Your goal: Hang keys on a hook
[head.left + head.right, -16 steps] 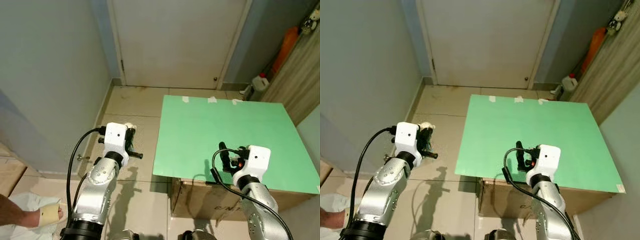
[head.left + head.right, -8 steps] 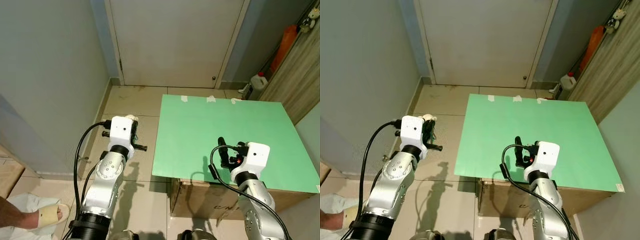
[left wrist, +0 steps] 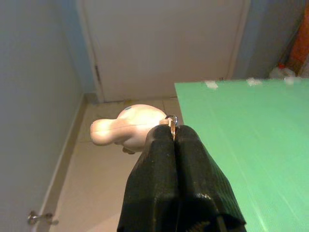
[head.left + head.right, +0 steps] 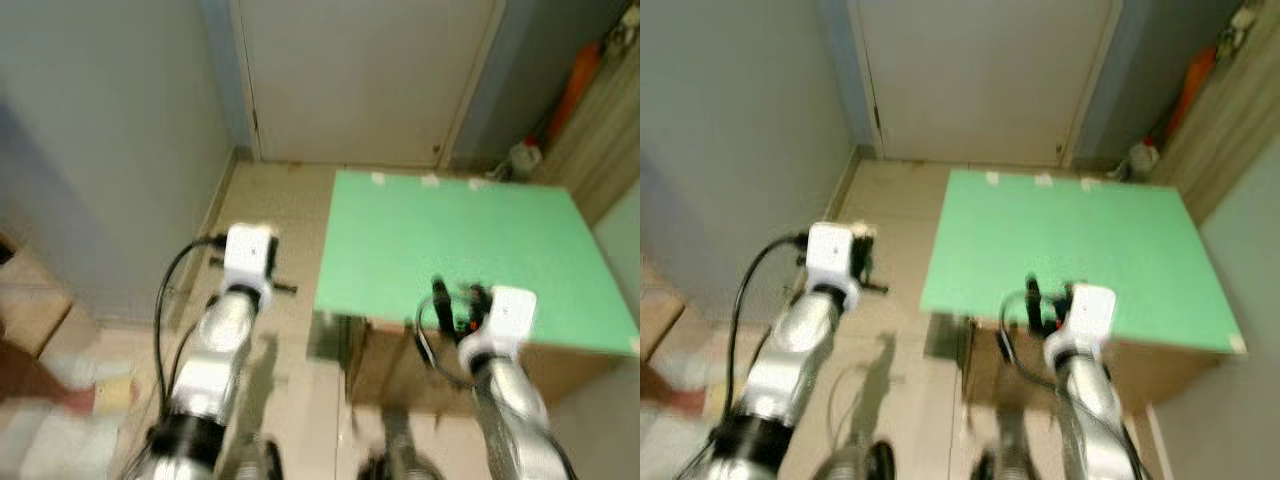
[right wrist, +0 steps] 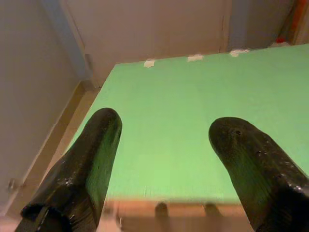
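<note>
My left gripper (image 3: pixel 172 134) is shut on the metal ring (image 3: pixel 171 120) of the keys, and a beige figure-shaped charm (image 3: pixel 126 130) sticks out beside the fingertips. In the eye views this gripper (image 4: pixel 262 268) is held over the tiled floor, left of the green board (image 4: pixel 470 235). My right gripper (image 5: pixel 164 130) stands open over the board's near edge, with nothing between its fingers. It appears as (image 4: pixel 456 300) in the blurred left eye view.
A white door (image 4: pixel 365 80) closes the far end of the room, with a grey wall (image 4: pixel 110 130) to the left. The green board rests on a cardboard box (image 4: pixel 400 350). A metal doorstop (image 3: pixel 38 218) sits by the wall. A person's slippered foot (image 4: pixel 95 395) is at lower left.
The eye views have shifted and blurred, so the camera is moving. Over the last second my left arm moved at an even height with the keys. The right gripper stayed open over the board.
</note>
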`<state>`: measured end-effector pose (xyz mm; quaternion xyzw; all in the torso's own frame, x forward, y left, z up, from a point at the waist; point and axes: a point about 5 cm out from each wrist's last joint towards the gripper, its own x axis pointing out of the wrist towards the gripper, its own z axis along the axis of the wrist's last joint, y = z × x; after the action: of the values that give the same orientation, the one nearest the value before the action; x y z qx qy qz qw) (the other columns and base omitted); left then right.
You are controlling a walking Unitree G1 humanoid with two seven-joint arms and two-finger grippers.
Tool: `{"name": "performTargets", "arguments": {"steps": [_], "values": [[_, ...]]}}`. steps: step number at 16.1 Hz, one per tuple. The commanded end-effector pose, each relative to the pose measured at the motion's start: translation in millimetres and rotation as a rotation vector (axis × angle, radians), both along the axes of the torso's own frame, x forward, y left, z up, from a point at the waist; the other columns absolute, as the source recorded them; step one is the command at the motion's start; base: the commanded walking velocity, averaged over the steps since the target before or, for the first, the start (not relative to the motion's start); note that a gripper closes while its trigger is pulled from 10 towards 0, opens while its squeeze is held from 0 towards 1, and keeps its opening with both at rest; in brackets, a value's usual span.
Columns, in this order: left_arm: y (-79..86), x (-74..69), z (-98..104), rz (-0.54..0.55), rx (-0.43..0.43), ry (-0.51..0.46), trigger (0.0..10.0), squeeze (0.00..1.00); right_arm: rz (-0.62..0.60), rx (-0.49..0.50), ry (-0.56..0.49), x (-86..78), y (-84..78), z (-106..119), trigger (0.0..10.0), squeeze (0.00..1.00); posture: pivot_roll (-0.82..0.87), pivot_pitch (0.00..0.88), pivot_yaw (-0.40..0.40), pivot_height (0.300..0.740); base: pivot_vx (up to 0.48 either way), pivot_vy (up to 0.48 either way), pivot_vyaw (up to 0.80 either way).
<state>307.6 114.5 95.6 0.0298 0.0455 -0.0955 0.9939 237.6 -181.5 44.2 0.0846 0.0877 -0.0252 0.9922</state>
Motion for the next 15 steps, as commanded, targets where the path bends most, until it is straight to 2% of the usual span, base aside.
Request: {"name": "performTargets", "arguments": {"steps": [1, 13, 15], "values": [[2.3, -0.8, -2.7, 0.016, 0.001, 0.006, 10.0, 0.00, 0.011, -0.012, -0.026, 5.0, 1.6, 6.3, 10.0, 0.00, -0.13, 0.021, 0.023, 0.740, -0.379, 0.000, 0.00], [-1.5, 5.0, -0.2, -0.019, -0.009, -0.016, 10.0, 0.00, 0.017, -0.032, -0.011, 4.0, 3.5, 0.6, 10.0, 0.00, -0.15, 0.010, 0.031, 0.740, -0.347, 0.000, 0.00], [-1.6, 6.7, 0.6, -0.023, -0.021, -0.024, 10.0, 0.00, 0.018, -0.044, 0.005, 4.2, 3.3, -1.1, 10.0, 0.00, -0.15, 0.006, 0.033, 0.740, 0.000, 0.000, 0.00]]}}
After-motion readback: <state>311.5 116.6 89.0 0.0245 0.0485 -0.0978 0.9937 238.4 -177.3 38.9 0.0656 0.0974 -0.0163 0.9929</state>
